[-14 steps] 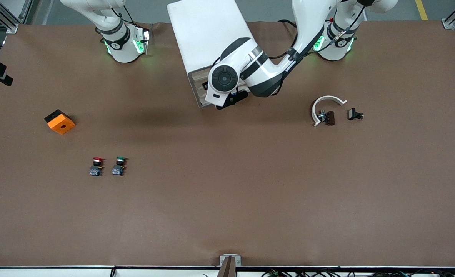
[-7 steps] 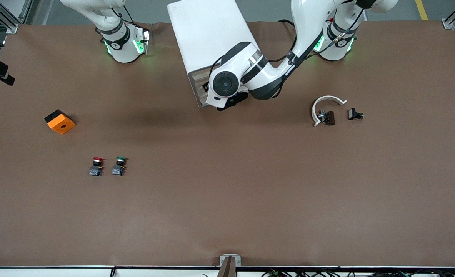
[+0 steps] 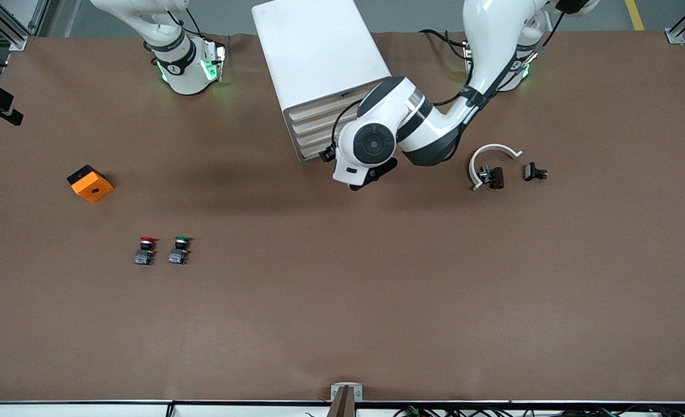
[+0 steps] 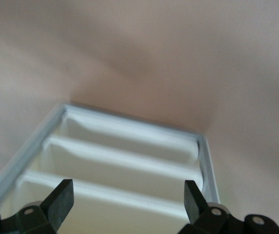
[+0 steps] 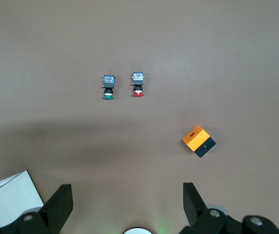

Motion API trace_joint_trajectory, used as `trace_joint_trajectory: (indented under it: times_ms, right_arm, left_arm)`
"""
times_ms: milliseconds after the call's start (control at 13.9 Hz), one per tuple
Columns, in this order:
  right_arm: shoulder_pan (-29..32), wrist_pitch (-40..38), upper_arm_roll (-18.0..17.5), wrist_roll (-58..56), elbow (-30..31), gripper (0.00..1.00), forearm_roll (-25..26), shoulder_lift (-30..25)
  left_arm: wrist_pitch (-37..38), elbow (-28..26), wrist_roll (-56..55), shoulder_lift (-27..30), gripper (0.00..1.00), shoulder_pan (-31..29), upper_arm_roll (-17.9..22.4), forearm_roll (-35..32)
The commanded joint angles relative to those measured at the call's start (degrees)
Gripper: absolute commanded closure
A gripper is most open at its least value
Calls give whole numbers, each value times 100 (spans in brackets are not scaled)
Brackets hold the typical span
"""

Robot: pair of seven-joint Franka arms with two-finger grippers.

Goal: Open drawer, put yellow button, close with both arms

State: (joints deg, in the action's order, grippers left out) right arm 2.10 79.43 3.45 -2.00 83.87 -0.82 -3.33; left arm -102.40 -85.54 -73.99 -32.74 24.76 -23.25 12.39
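The white cabinet (image 3: 313, 52) stands between the two arm bases. Its four cream-fronted drawers (image 3: 318, 124) all sit flush, and I cannot tell which one is the task's drawer. My left gripper (image 3: 326, 154) hovers just in front of the drawer fronts. In the left wrist view it (image 4: 127, 202) is open and empty, with the drawer fronts (image 4: 129, 168) close before it. My right gripper (image 5: 127, 204) is open and empty, high over the table near its base, and partly in the front view at its left edge. The yellow button is out of view.
A red-capped button (image 3: 145, 249) and a green-capped button (image 3: 179, 249) stand side by side toward the right arm's end. An orange box (image 3: 90, 183) lies farther from the front camera than them. A white curved piece (image 3: 493, 152) and small black parts (image 3: 534, 172) lie toward the left arm's end.
My left arm has drawn back from the cabinet front, toward the front camera and its own end of the table. The drawer fronts it covered now show. The right arm has not moved.
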Motion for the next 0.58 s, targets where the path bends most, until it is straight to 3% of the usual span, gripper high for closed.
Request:
trace_joint_trajectory:
  times_ms: [0, 216, 505]
  right_arm:
    - [71, 38, -38, -29, 183, 0, -32, -168]
    - [71, 20, -38, -29, 192, 0, -32, -168]
    - [62, 20, -38, -37, 183, 0, -32, -168]
  left_arm:
    - [62, 194, -27, 128, 0, -339, -40, -587]
    - [132, 257, 103, 302, 0, -954, -75, -1290]
    - [816, 240, 1297, 821, 0, -1709, -75, -1327]
